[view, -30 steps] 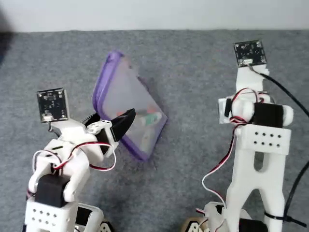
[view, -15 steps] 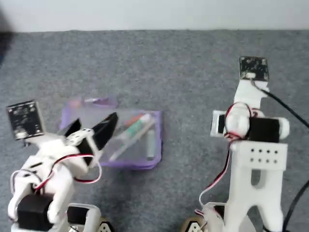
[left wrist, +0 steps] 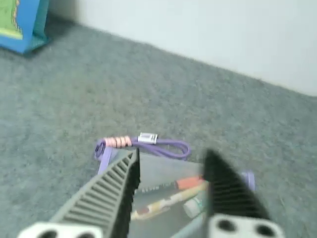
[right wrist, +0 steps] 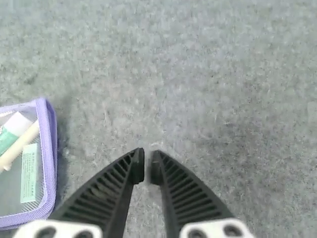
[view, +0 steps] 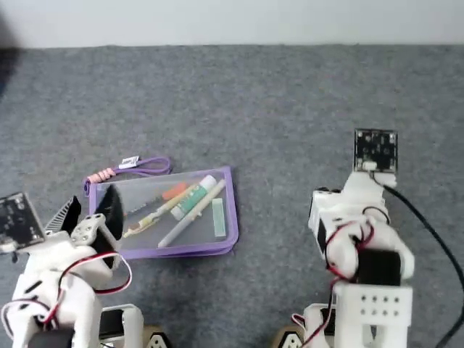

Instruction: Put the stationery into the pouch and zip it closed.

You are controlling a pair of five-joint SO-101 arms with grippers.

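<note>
The clear pouch [view: 170,214] with purple edging lies flat on the grey carpet, with pens, a marker and an eraser inside it. Its purple strap [view: 138,167] with pink beads trails off the far left corner. My left gripper [view: 90,205] stands open at the pouch's left end and holds nothing. From the left wrist, the open left gripper [left wrist: 171,166] hovers just above the pouch [left wrist: 171,196] and strap [left wrist: 161,145]. My right gripper [right wrist: 147,162] is shut over bare carpet, well to the right of the pouch [right wrist: 27,163]. The right arm [view: 355,232] is folded back near the front edge.
A white wall [view: 232,22] borders the carpet at the far side. A blue box [left wrist: 22,22] stands by that wall, off to the left. Open carpet [view: 283,145] lies between the pouch and the right arm.
The pouch swung from a slanted pose to lying flat across the carpet. My left gripper drew back to its left end. The right arm folded back toward the front edge.
</note>
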